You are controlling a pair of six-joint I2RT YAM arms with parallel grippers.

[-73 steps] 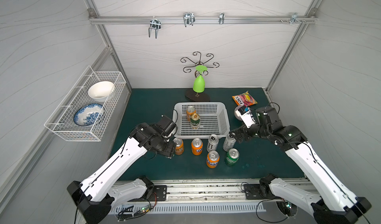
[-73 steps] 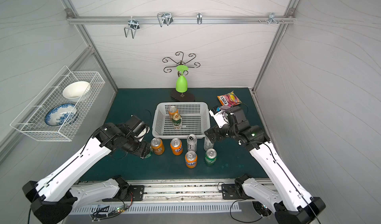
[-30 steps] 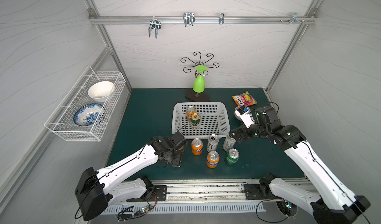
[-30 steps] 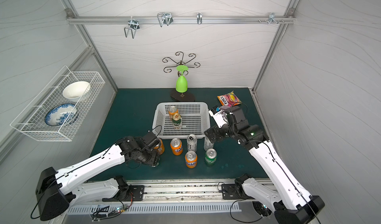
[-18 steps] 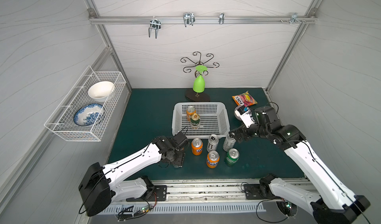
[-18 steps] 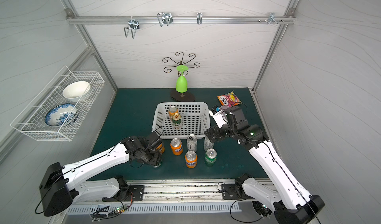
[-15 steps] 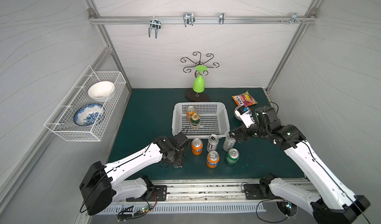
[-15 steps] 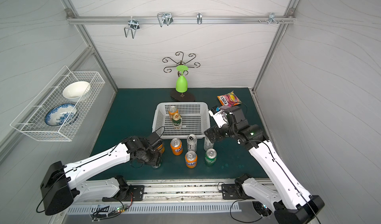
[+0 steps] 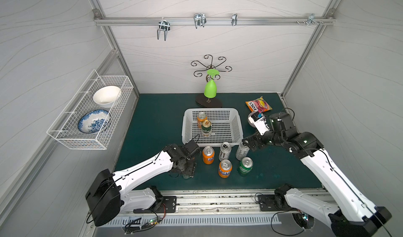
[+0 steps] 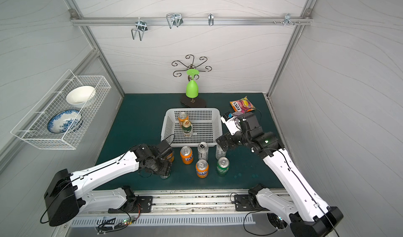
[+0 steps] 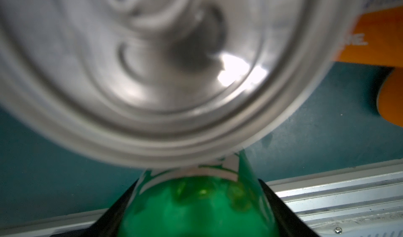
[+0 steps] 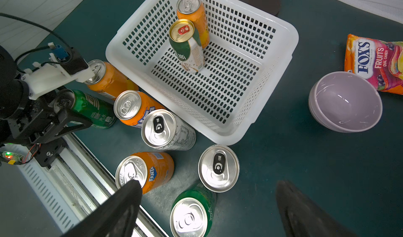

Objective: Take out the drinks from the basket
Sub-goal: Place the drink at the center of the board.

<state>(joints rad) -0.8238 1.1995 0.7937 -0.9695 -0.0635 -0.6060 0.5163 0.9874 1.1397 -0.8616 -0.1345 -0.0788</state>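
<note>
Green can (image 12: 87, 107) stands upright, long axis vertical, top up, on the table (image 9: 283, 170) near-left of the basket (image 9: 237, 124). Left hand (image 12: 63, 113) fingers flank it; grip or release cannot be told. Right hand (image 12: 207, 207) is spread, empty. Risk: sideways withdrawal could topple it onto the neighbouring Fanta can (image 12: 106, 78).

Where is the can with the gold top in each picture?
Top views: the gold-topped can stands upright inside the white basket, just in front of an orange can.
Left wrist: not in it.
Right wrist: gold-topped can in the basket, the orange can right behind it.
Shared landmark: the white basket.
</note>
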